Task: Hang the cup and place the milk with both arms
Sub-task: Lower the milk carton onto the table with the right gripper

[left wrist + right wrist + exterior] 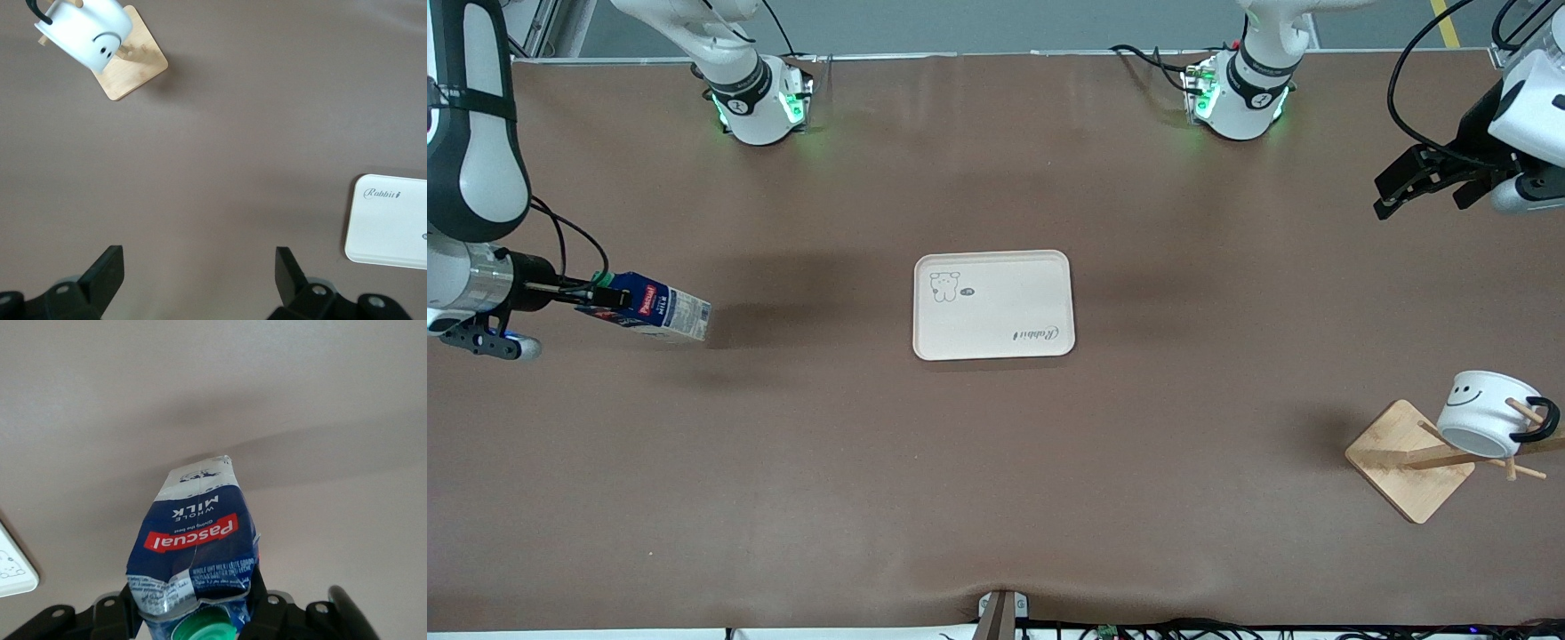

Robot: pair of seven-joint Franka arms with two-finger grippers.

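Milk (649, 308) is pinched in the right hand (600, 295), whose 2 fingers are pressed onto the carton's top end just beside the green screw cap (203, 628). The carton hangs tilted in the air over the brown counter (996, 462) at the right arm's end, its whitish bottom pointing away from that hand toward the tray (993, 304). In the right wrist view the red label patch and the words "WHOLE MILK" read upside down, and the carton's upper panel looks creased (a dented fold runs across it near the fingers).

Cup (1485, 412), white with a black smiley face, hangs tilted on a peg of the wooden rack (1414, 458) at the left arm's end of the counter, its black loop handle (1534, 422) hooked over the peg. The left hand (1427, 182) is up in the air over the counter at that same end, well apart from the cup and rack, with its 2 fingers (107, 270) spread wide and nothing between them. From the left wrist view the cup and rack lie well ahead of that hand, and 1 end of the tray shows off to the side.

The tray, pale with a small bear drawing and the word "Rabbit", lies flat mid-counter between the 2 hands.
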